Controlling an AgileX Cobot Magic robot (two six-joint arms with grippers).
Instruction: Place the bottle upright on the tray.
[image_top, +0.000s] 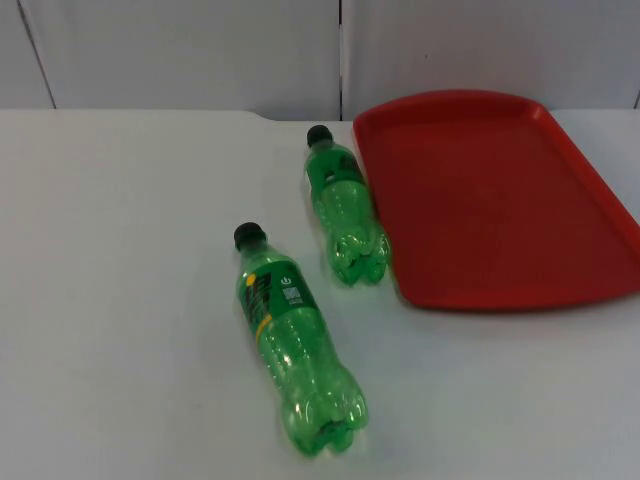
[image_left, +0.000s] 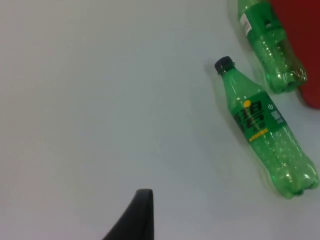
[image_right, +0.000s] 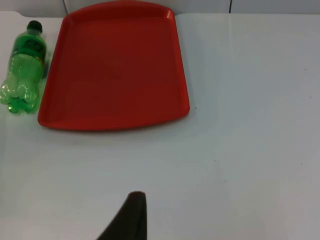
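Risking a roll above all: round, smooth, clear green plastic on a slick white surface (image_top: 120, 300), likely to spin away under an off-centre pinch. Hanging over bare surface with the left gripper (image_left: 142, 210), well apart from the nearer bottle (image_top: 293, 340); cannot tell how far open, or whether holding anything. Lying on its side there, black cap toward the wall, printed label up, lobed base toward the front. Lying the same way with the second bottle (image_top: 345, 205), just beside the left rim of the tray (image_top: 500, 190), so easily jammed against it. Seemingly light, hence apt to topple once stood up. Flat red plastic, raised rounded rim, not yet carrying either bottle. Waiting with the right gripper (image_right: 132, 212) over the surface near the tray; cannot tell its opening either.
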